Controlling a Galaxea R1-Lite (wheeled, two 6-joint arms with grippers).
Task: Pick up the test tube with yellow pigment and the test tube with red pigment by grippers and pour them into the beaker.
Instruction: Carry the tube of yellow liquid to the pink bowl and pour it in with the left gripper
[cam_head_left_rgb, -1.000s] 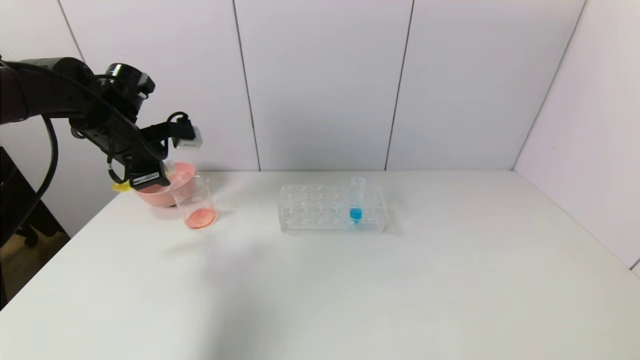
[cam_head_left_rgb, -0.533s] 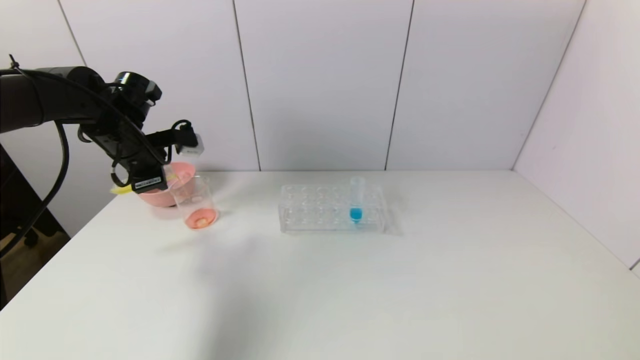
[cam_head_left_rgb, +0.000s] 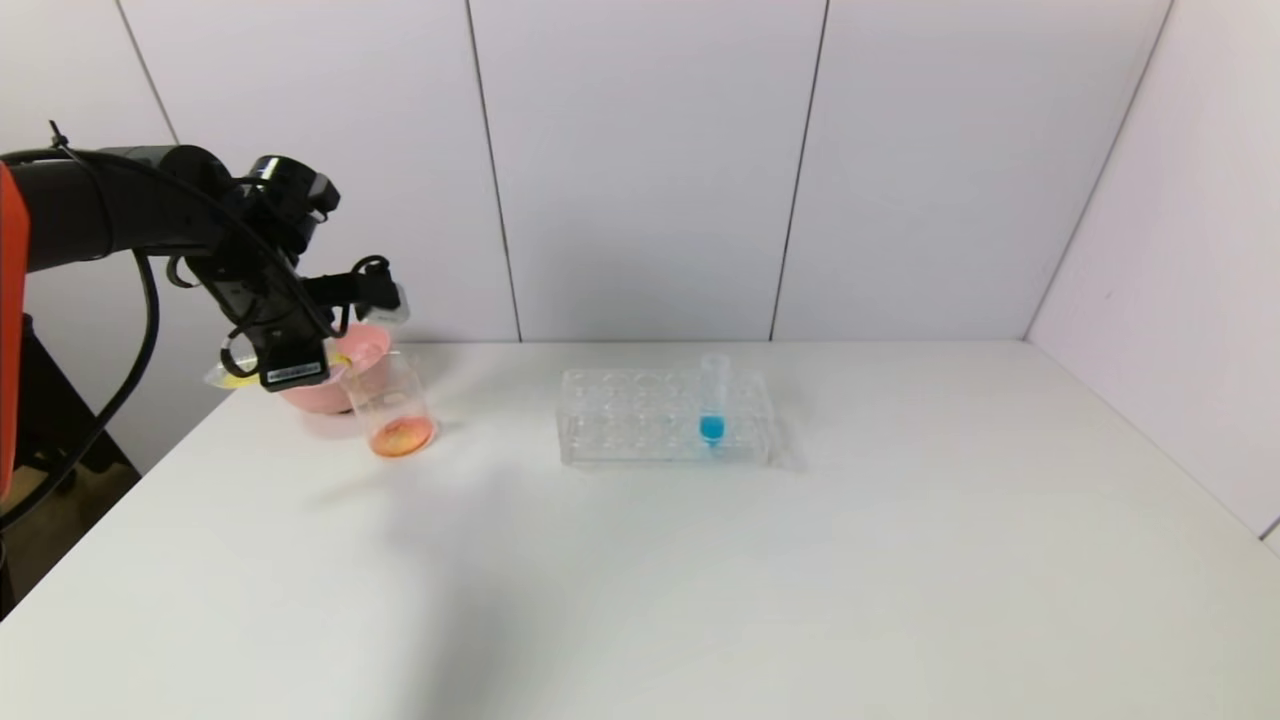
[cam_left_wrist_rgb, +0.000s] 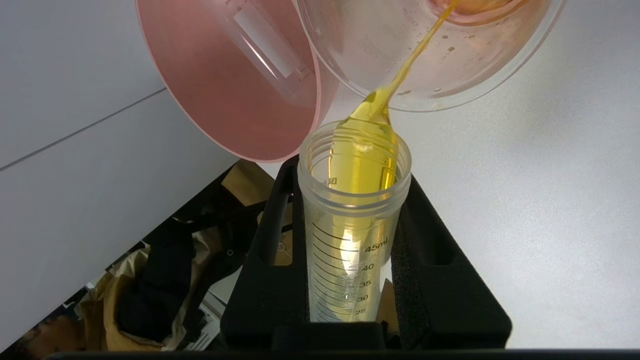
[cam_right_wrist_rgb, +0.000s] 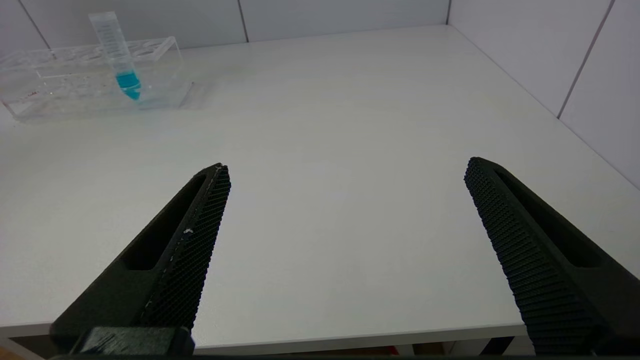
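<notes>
My left gripper (cam_head_left_rgb: 292, 362) is shut on the test tube with yellow pigment (cam_left_wrist_rgb: 350, 240) and holds it tipped, its mouth at the rim of the beaker (cam_head_left_rgb: 390, 405). In the left wrist view a thin yellow stream runs from the tube's mouth into the beaker (cam_left_wrist_rgb: 430, 65). The beaker holds orange-pink liquid at its bottom. The tube's yellow tip (cam_head_left_rgb: 228, 377) sticks out behind the gripper. A clear tube (cam_left_wrist_rgb: 267, 47) with no red liquid showing lies in the pink bowl. My right gripper (cam_right_wrist_rgb: 345, 170) is open and empty above the table's front edge.
A pink bowl (cam_head_left_rgb: 312, 398) stands right behind the beaker at the table's far left. A clear tube rack (cam_head_left_rgb: 640, 430) in the middle holds a tube with blue liquid (cam_head_left_rgb: 712, 402); both also show in the right wrist view (cam_right_wrist_rgb: 60, 85).
My left gripper has shifted right and tipped the yellow tube further. Yellow liquid has run into the beaker, turning its pink liquid orange.
</notes>
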